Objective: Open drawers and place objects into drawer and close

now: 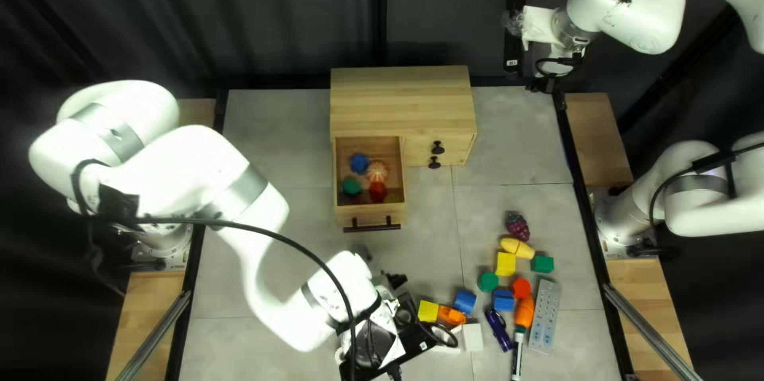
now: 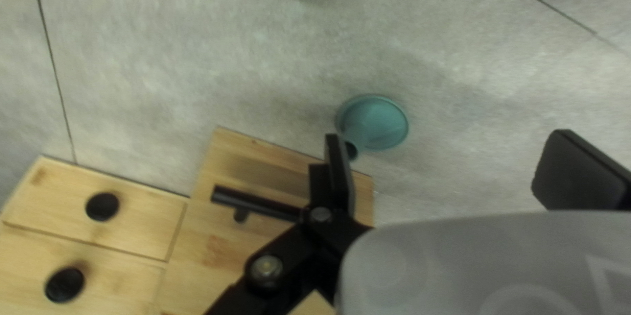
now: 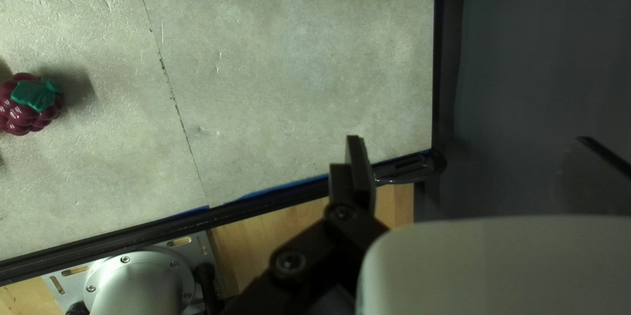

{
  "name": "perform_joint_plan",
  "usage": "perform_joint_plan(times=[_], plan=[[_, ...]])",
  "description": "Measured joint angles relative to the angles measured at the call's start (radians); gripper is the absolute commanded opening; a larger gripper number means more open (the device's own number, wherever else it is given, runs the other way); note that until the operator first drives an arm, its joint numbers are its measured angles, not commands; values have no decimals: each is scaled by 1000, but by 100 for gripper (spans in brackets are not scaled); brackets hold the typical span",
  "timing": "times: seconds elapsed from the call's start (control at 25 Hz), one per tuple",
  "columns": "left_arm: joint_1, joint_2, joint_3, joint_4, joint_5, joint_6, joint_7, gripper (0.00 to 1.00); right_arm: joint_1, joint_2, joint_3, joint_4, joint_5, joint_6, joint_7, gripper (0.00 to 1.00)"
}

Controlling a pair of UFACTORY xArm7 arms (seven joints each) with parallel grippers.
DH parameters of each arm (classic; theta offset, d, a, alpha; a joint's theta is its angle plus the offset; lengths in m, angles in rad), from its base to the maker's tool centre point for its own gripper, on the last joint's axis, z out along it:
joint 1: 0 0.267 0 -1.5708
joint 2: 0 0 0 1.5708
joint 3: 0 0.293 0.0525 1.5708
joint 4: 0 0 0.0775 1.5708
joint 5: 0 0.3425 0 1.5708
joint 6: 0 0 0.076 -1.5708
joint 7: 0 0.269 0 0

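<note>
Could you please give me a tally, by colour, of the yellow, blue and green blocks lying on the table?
Yellow blocks: 2
Blue blocks: 2
Green blocks: 2
Total: 6

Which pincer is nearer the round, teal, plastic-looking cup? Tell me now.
Left. The left pincer is close, with the cup just ahead of it, by one fingertip; the right pincer is well away, up near the dark curtain.
</note>
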Motion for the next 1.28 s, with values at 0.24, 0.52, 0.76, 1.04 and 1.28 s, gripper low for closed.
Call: perform_joint_plan(times=[0.24, 0.52, 0.76, 1.04, 1.28], plan=[[34, 7, 5, -5, 12, 4, 114, 100, 0, 0, 0, 0, 0, 0, 0, 100], [71, 36, 25, -9, 15, -18, 150, 100, 0, 0, 0, 0, 0, 0, 0, 100], [96, 41, 33, -28, 8, -43, 154, 76, 0, 0, 0, 0, 0, 0, 0, 100], [112, 25, 34, -50, 1, -56, 156, 0, 0, 0, 0, 0, 0, 0, 0, 100], [115, 7, 26, -50, -12, -39, 169, 0, 0, 0, 0, 0, 0, 0, 0, 100]])
